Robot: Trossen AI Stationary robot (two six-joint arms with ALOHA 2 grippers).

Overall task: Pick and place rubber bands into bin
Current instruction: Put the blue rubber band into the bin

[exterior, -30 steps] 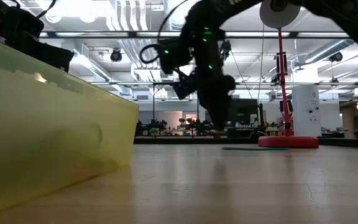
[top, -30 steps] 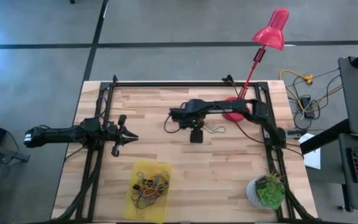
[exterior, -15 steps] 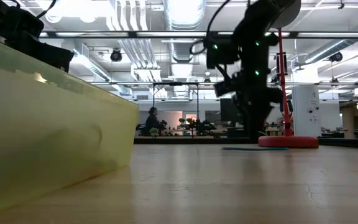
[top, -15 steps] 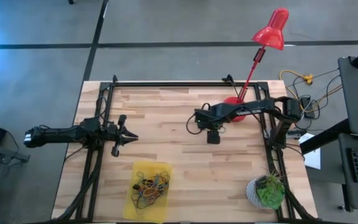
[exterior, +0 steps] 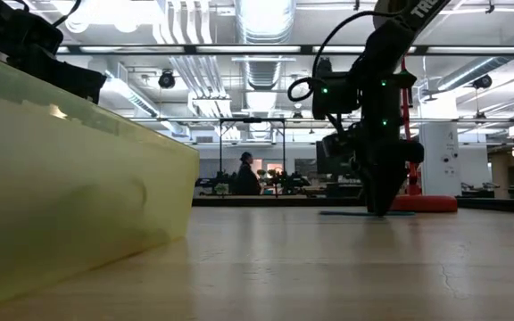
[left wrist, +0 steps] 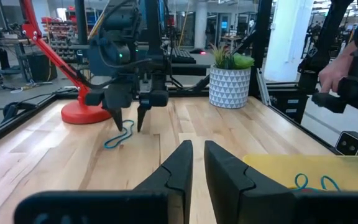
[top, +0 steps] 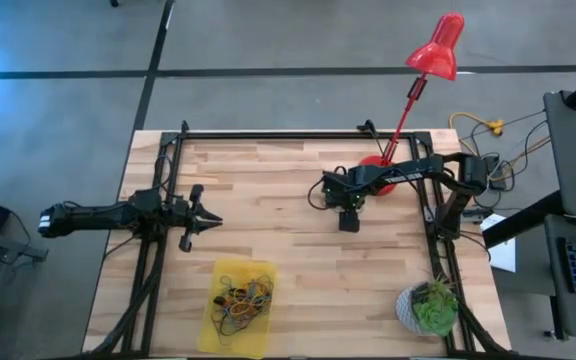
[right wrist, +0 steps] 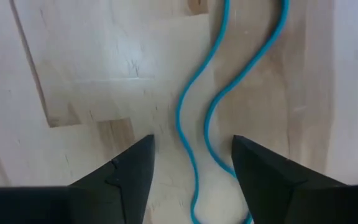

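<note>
A blue rubber band [right wrist: 211, 99] lies flat and slack on the wooden table, near the red lamp base. My right gripper [right wrist: 191, 186] points down over it, open. Its fingers stand on either side of the band's narrow middle, low over the wood; in the left wrist view the right gripper [left wrist: 129, 126] hovers just beside the band [left wrist: 118, 138]. The yellow bin [top: 216, 272] sits near the front edge with several coloured rubber bands [top: 240, 298] in it. My left gripper [top: 211, 220] waits shut and level at the table's left side, beyond the bin's far end.
The red lamp's base [top: 376, 182] stands just beyond the right gripper, its stem leaning toward the far right. A potted plant [top: 430, 308] sits at the near right corner. Black frame rails [top: 168, 180] run along the table's sides. A person's hand [left wrist: 333, 73] shows beyond the table.
My right gripper has moved toward the table's right edge and come down, tipping to point straight down over the blue band. It has stayed open. The band has not moved.
</note>
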